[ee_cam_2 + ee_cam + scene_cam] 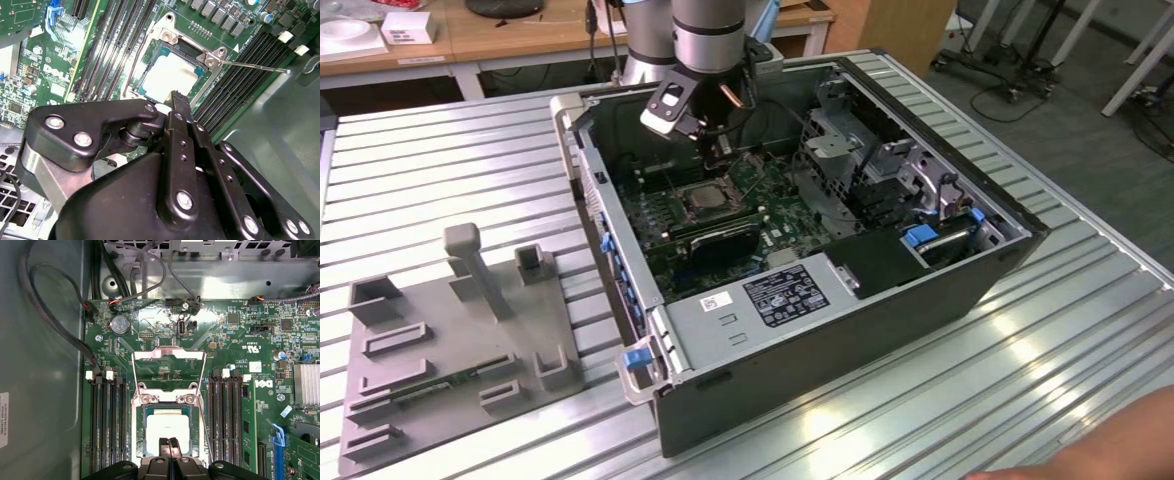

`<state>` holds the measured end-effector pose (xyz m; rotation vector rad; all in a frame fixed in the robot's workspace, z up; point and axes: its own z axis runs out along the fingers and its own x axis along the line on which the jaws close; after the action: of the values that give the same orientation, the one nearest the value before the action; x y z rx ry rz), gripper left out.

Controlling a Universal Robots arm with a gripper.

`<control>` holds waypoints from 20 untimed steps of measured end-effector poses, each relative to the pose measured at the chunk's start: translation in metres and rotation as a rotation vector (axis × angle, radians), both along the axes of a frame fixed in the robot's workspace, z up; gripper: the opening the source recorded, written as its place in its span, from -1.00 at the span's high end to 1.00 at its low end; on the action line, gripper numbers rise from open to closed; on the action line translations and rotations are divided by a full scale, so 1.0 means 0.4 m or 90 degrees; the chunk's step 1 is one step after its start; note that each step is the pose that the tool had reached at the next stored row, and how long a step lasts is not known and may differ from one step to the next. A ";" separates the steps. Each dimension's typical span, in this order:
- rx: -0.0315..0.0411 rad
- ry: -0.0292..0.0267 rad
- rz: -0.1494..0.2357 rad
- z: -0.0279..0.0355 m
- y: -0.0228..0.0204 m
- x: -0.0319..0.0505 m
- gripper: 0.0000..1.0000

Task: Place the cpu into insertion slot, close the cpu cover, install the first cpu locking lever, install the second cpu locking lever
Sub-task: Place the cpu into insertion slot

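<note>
your fingers (163,447) are pinched together, holding nothing, right over the edge of the cpu (167,426) sitting in the insertion slot (144,437) (cpu cover (170,354) flipped open), so dipping lower could knock it askew or scratch it.

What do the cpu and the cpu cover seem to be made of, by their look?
The cpu: a pale metal lid, it seems, matte with a soft even sheen. The cpu cover: thin sheet metal, probably steel, bright silvery, with sharp reflections along its frame.
</note>
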<state>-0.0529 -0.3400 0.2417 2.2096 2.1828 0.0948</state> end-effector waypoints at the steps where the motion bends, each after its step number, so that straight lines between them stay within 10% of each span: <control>1: 0.0001 0.0000 0.000 0.000 0.000 0.000 0.79; 20: 0.0001 0.0022 0.000 0.009 0.000 0.000 0.79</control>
<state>-0.0528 -0.3399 0.2452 2.2115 2.1847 0.0911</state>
